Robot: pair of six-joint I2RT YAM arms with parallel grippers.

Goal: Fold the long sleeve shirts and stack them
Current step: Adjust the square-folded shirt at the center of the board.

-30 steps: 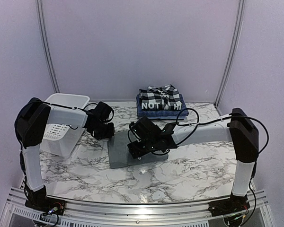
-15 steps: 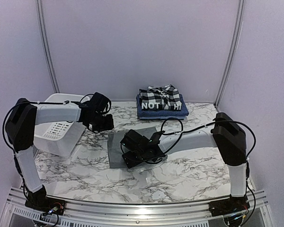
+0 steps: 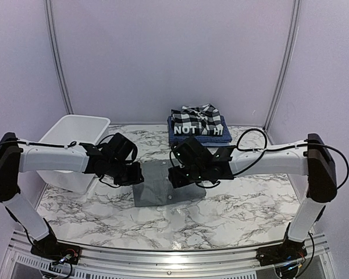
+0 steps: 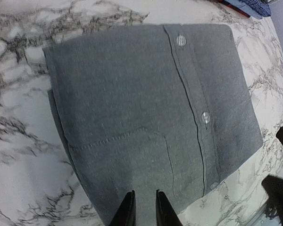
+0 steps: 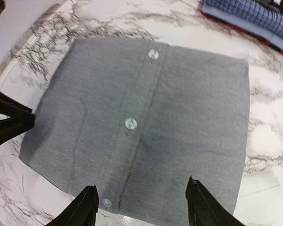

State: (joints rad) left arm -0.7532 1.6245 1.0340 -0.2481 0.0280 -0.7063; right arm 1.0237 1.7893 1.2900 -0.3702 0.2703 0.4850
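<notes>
The plain grey button-up shirt [image 3: 158,187] lies folded flat in a rectangle on the marble table, buttons up. It fills the left wrist view [image 4: 146,108] and the right wrist view [image 5: 146,117]. My left gripper [image 3: 135,173] hovers at the shirt's left edge [image 4: 145,211], its jaws nearly together with nothing between them. My right gripper [image 3: 179,174] hovers over the shirt's right part [image 5: 141,207], wide open and empty. The folded plaid shirt [image 3: 196,114], the white-lettered black shirt [image 3: 192,128] and the blue checked shirt [image 3: 215,138] are stacked at the back.
A white plastic tub [image 3: 75,139] stands at the left, behind my left arm. The blue checked shirt's edge shows at the top right of the right wrist view [image 5: 247,14]. The left gripper's dark fingers [image 5: 9,120] reach in at that view's left edge.
My left gripper has moved up and over from beside the tub to the shirt's left edge. My right gripper has moved back and right across the grey shirt. The shirt has stayed flat.
</notes>
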